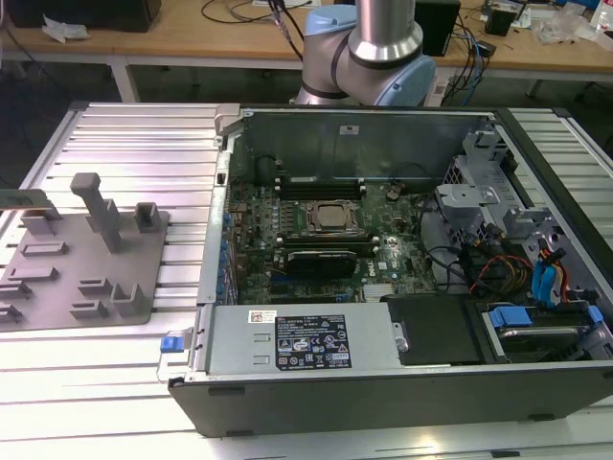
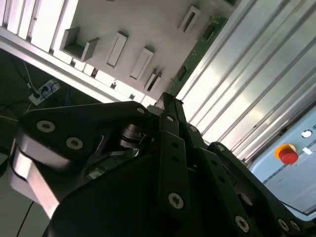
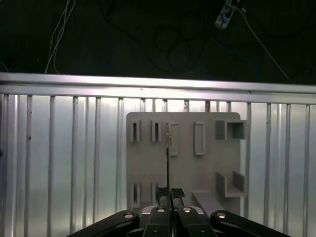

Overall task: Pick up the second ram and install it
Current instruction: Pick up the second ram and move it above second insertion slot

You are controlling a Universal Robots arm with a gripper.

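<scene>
In both wrist views my gripper [image 3: 171,193] [image 2: 167,100] is shut on the second ram [image 3: 168,153], a thin greenish stick seen edge-on that reaches out from the fingertips over the grey fixture plate [image 3: 207,168]. In the second wrist view the ram [image 2: 198,48] shows its green face beside the plate [image 2: 148,24]. In the exterior view a greenish strip, the ram [image 1: 24,198], hangs at the far left over the plate's [image 1: 96,259] back corner. I cannot tell whether it touches the plate.
The open computer case [image 1: 364,120] lies on the exterior view's right, with the silver processor socket [image 1: 332,218] between black memory slots [image 1: 321,187]. Upright grey blocks [image 1: 96,206] stand on the fixture plate. The arm's base [image 1: 383,48] is behind the case. A red stop button [image 2: 289,154] sits beyond the ribbed table.
</scene>
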